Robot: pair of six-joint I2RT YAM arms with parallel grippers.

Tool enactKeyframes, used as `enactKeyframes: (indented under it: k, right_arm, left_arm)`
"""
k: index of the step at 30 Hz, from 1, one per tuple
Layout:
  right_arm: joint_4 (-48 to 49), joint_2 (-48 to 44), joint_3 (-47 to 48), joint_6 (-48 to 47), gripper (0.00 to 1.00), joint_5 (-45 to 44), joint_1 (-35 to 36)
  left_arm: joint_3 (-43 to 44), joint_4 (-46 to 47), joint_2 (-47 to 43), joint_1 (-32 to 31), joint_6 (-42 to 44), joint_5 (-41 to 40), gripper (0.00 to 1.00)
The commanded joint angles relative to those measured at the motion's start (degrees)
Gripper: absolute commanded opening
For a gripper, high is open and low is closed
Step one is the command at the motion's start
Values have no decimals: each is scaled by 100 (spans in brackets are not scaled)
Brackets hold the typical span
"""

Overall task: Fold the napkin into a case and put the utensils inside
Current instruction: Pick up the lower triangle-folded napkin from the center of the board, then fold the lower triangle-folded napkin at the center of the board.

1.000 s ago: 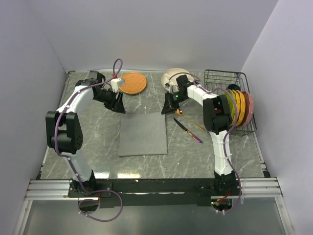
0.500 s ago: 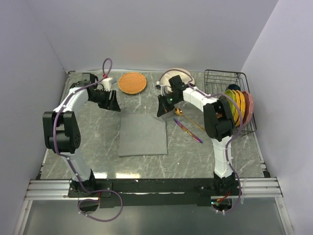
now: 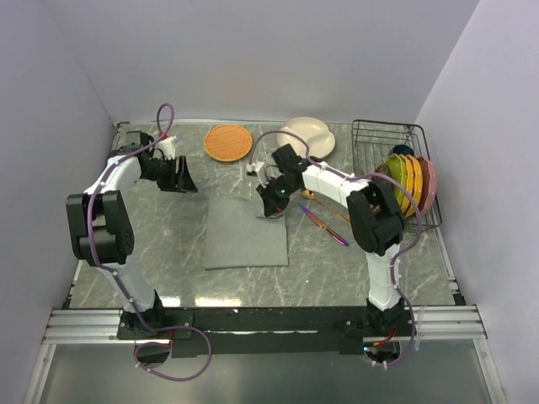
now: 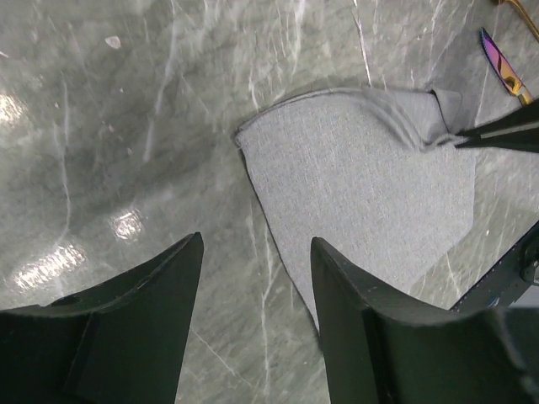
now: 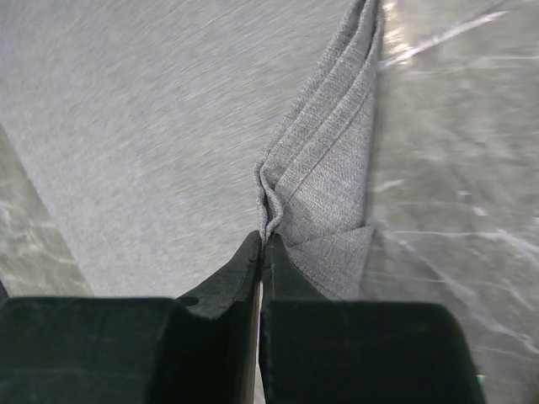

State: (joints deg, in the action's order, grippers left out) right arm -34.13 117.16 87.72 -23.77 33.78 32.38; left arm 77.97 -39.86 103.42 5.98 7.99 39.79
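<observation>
Plain grey napkin (image 3: 246, 234) on a dark grey marbled surface (image 3: 160, 244) veined white; orange woven mat (image 3: 228, 142); iridescent purple knife (image 3: 322, 224); gold spoon (image 3: 330, 209).

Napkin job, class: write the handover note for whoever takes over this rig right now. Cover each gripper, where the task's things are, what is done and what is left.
Right gripper: shut on the far right corner of the napkin. That corner is pinched up into a ridge; the rest lies flat.
Left gripper: open, holding nothing, above the bare table just off the napkin's far left corner.
Gold spoon and purple knife: on the table to the right of the napkin, not held.
Done: one corner gripped, no fold made.
Left: all the folding, then spoon and knife go inside.
</observation>
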Motion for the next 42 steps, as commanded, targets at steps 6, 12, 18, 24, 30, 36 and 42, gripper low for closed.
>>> enactKeyframes:
  k: [6,12,18,24,30,36,42]
  right_arm:
    - [161,-1115,-826,-1436,0,-21,242]
    - [337,-1757,-1687,-2349,0,6,278]
    - [433,-1917,-2136,-2677,0,-108,304]
    - [205,-1733,-1952,-2686,0,-126,374]
    - [99,-1662,-1917,-2817,0,-310,532]
    - [-155,-1925,-1838,-3054,0,-276,568]
    - [-480,-1996,-2101,-3713,0,-407,559]
  left_arm:
    - [-300,189,-515,105,-69,108,60]
    - [-414,119,-647,114,124,152,60]
    - [-520,-136,-849,106,607,608,56]
    - [-590,-383,-814,-123,827,995,47]
    - [-547,-31,-595,-553,414,855,48]
    - [-283,-57,-357,-809,247,881,48]
    - [-414,-180,-436,-905,379,785,47]
